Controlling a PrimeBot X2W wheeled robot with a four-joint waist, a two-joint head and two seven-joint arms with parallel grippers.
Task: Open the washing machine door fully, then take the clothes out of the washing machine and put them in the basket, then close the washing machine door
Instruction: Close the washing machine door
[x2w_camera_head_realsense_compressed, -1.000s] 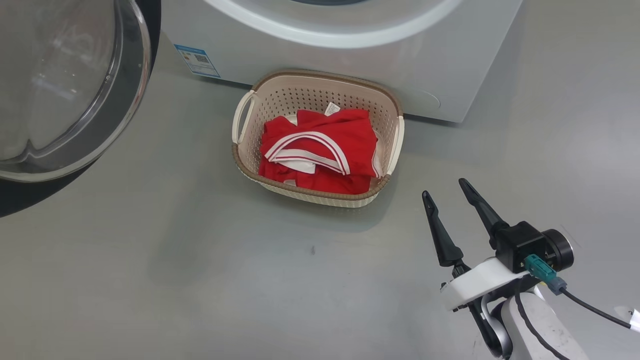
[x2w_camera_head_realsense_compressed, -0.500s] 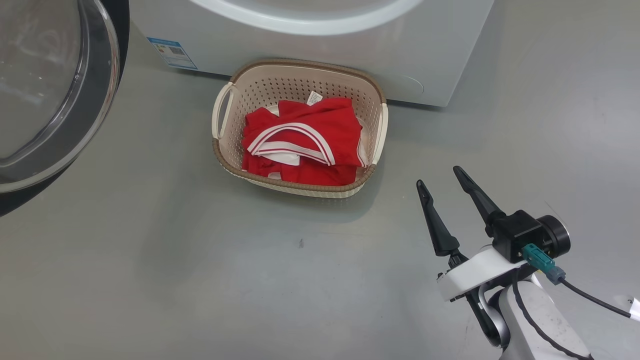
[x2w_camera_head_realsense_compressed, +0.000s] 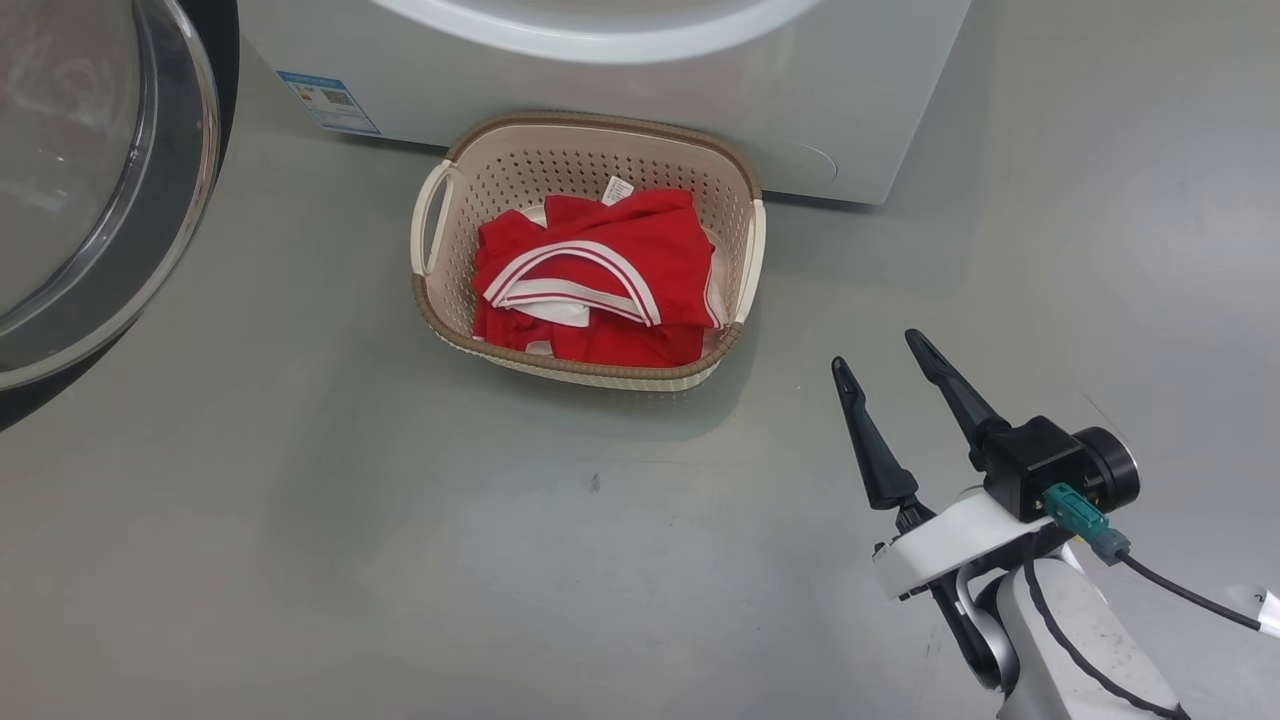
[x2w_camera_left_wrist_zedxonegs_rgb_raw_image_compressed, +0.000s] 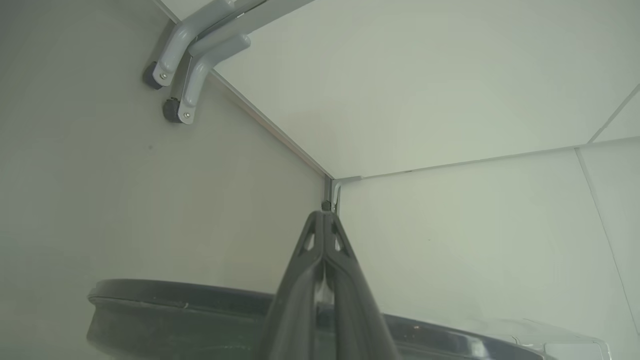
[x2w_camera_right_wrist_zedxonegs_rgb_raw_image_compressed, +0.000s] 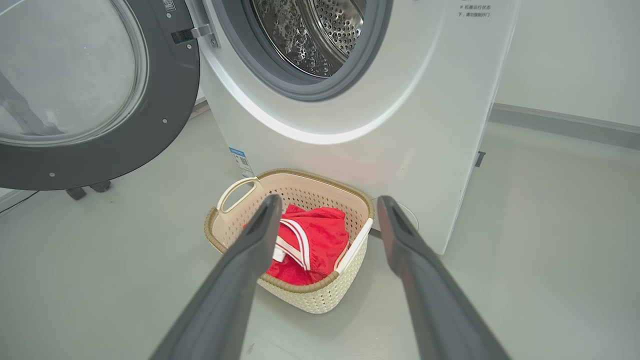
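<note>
Clothes (x2w_camera_head_realsense_compressed: 620, 260) lie in basket (x2w_camera_head_realsense_compressed: 600, 372), parked just before washing machine (x2w_camera_head_realsense_compressed: 700, 110) for short drop. Door (x2w_camera_right_wrist_zedxonegs_rgb_raw_image_compressed: 150, 145) stands wide beside machine; I judge closing next. Right gripper (x2w_camera_head_realsense_compressed: 875, 348) jaws apart, empty; left gripper (x2w_camera_left_wrist_zedxonegs_rgb_raw_image_compressed: 324, 220) jaws together.

The red clothes (x2w_camera_head_realsense_compressed: 620, 250) with white stripes lie in the cream basket (x2w_camera_head_realsense_compressed: 600, 122), ahead and left of the right gripper (x2w_camera_head_realsense_compressed: 875, 348). The white washing machine (x2w_camera_head_realsense_compressed: 850, 100) stands behind it, its round door (x2w_camera_head_realsense_compressed: 70, 180) wide open, far left.
</note>
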